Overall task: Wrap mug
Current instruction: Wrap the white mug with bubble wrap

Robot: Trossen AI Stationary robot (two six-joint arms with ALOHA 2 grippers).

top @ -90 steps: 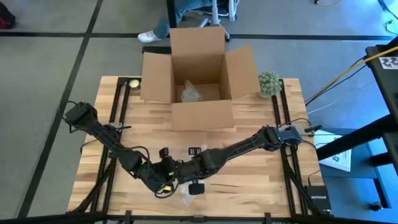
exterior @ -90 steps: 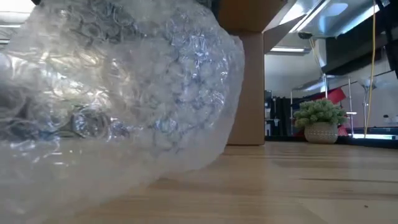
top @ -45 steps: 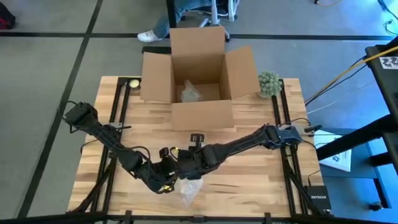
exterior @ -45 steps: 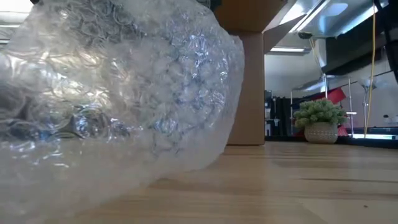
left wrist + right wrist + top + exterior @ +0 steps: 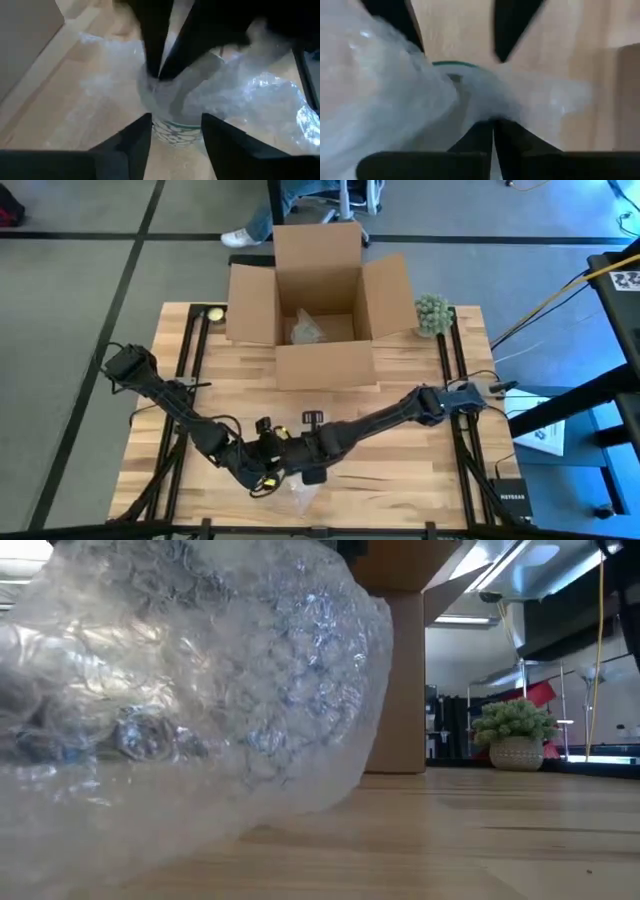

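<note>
High view | mug [image 5: 172, 122] is found near table's 6 o'clock edge, partly covered by bubble wrap [image 5: 200, 690] | left gripper [image 5: 172, 137] spread around mug | right gripper [image 5: 492, 127] pinched on wrap | wrapping judged half done, closing remains.

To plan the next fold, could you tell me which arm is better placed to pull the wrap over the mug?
Likely the right: the right gripper pinches the clear bubble wrap above the white green-patterned mug, while the left gripper straddles it, open.
</note>
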